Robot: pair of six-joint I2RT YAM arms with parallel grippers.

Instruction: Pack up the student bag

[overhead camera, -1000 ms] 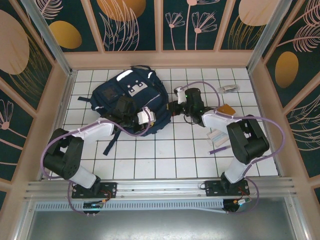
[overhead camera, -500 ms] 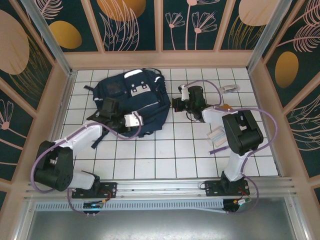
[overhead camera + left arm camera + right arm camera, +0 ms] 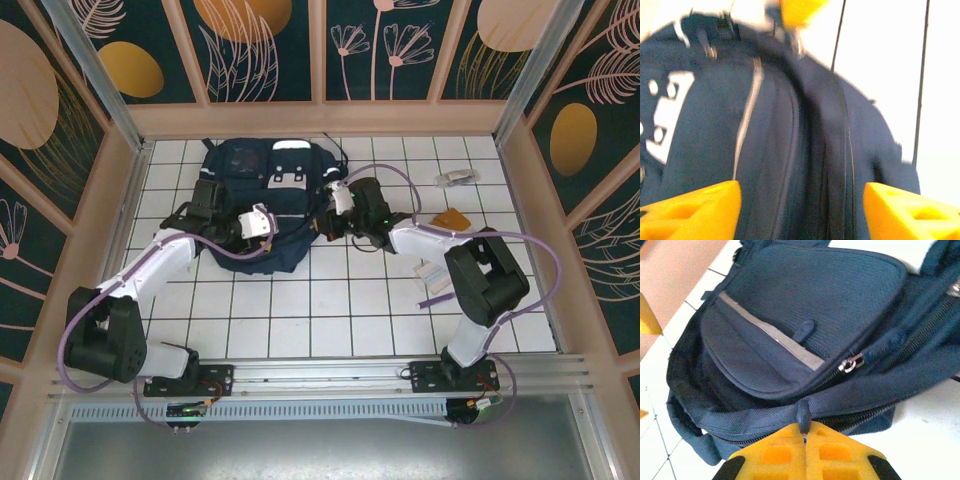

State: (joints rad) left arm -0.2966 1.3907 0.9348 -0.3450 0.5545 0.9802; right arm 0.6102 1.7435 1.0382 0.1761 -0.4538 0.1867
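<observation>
Change: student bag (image 3: 235, 165) has been turned about in place on the table (image 3: 330, 300), left of its middle, close to the back edge, front pockets up. Left claw (image 3: 265, 222) has just let go; its fingers are now spread above the navy fabric, nothing between them. Right claw (image 3: 325, 215) unchanged, pressed together on a dark zip pull (image 3: 803, 415) at the bag's side. Reading: repositioning looks finished, one claw anchoring; opening the zip likely precedes any packing
</observation>
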